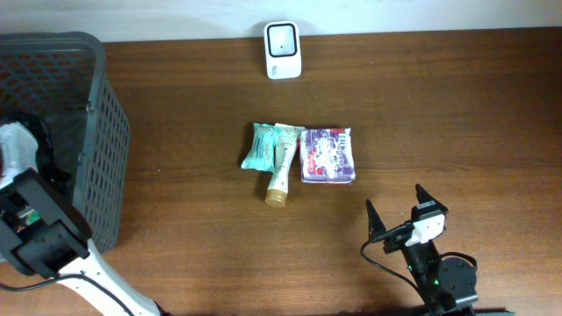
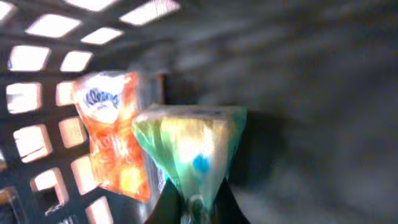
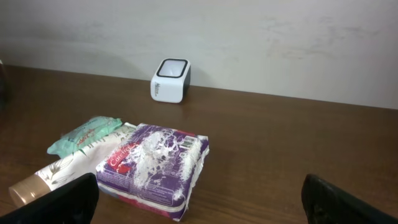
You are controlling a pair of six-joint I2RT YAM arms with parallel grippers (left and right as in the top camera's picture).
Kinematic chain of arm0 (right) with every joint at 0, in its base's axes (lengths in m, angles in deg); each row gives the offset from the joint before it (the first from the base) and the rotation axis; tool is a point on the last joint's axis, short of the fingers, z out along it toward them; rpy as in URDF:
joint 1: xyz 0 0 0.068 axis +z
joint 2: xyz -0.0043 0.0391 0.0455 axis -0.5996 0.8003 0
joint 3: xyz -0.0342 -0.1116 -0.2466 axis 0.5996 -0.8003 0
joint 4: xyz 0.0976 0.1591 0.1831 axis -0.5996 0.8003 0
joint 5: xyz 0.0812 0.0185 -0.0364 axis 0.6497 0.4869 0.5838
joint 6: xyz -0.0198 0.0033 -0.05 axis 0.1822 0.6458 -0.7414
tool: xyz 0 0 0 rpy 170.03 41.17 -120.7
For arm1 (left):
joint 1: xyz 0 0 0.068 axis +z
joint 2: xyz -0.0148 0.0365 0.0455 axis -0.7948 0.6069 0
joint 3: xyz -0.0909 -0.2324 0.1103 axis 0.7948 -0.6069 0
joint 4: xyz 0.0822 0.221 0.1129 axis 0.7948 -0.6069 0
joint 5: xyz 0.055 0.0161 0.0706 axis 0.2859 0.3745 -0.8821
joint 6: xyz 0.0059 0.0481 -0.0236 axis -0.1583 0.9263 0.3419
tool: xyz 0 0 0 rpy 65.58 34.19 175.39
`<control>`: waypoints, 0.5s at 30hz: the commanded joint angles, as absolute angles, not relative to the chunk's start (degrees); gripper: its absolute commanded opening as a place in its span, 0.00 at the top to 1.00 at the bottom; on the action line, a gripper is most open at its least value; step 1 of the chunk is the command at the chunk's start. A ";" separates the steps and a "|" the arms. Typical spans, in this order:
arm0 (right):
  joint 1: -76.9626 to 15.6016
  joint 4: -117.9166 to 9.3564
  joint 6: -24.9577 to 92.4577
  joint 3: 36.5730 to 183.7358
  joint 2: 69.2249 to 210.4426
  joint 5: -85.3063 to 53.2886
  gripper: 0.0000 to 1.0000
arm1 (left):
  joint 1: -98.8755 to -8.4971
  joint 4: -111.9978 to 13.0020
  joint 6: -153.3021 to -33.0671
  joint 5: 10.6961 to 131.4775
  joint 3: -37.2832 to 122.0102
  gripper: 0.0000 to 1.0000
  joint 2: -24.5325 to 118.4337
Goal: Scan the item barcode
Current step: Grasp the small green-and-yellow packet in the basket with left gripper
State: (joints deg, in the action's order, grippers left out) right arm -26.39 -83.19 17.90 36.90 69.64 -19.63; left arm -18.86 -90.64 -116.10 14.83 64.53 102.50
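- Green packet (image 2: 189,146): inside the dark mesh basket (image 1: 105,132) at the left end of the table (image 1: 457,105). Its lower, narrow end is pinched and the wider end stands up away from the grip. The wrap is translucent green with a pale yellowish inside and a small blue mark. The print is too blurred to read, and no barcode can be made out.
- Left gripper (image 2: 194,204): down in the basket, jaws closed on the lower end of the green packet, one dark finger on each side of it.
- Orange tissue pack (image 2: 109,137): just beside the green packet and partly behind it, leaning against the basket's mesh wall.
- From overhead, the left arm blocks the basket's interior, so the green packet can only partly be seen from there.
- Scanner (image 1: 283,50): small white box with a dark window, at the far edge of the table against the pale wall (image 3: 280,43), well apart from the basket.
- Mid-table there is a row of three items lying flat and touching side by side: a teal packet (image 1: 261,147), a cream tube (image 1: 283,171) with a tan cap pointing to the near edge, and a purple pack (image 1: 327,155).
- Right gripper (image 1: 392,196): near the front right of the table, jaws spread wide and holding nothing. It points toward the purple pack and is apart from it.
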 commanded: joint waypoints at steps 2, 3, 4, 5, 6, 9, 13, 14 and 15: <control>-26.84 -82.95 17.95 36.59 69.27 -19.12 0.01 | -18.77 -101.70 -116.25 19.92 84.11 1.00 102.89; -26.84 -82.95 17.95 36.59 69.27 -19.10 0.01 | -18.90 -104.57 -116.25 21.58 88.90 1.00 102.89; -26.84 -82.95 17.95 36.59 69.27 -19.12 0.01 | -19.16 -107.10 -116.25 22.85 93.42 1.00 102.89; -26.84 -82.95 17.95 36.59 69.27 -19.12 0.01 | -19.49 -109.94 -116.25 24.31 99.06 1.00 102.89; -26.84 -82.95 17.93 36.59 69.27 -19.12 0.01 | -19.73 -111.82 -116.25 25.97 103.19 1.00 102.78; -26.84 -82.95 17.95 36.59 69.27 -19.12 0.01 | -21.31 -112.02 -109.76 37.89 113.07 1.00 101.19; -26.84 -82.95 17.95 36.59 69.27 -19.12 0.01 | -25.41 -111.60 -109.81 39.68 122.99 1.00 97.19; -26.84 -82.95 17.95 36.59 69.27 -19.12 0.01 | -26.77 -111.41 -109.78 39.90 125.53 1.00 95.64; -26.84 -82.95 17.95 36.59 69.27 -19.12 0.01 | -27.62 -111.43 -109.78 39.92 126.95 1.00 94.74</control>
State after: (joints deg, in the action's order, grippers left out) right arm -26.39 -83.19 17.95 36.90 69.64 -19.63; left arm -25.72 -111.69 -110.86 38.17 121.88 99.96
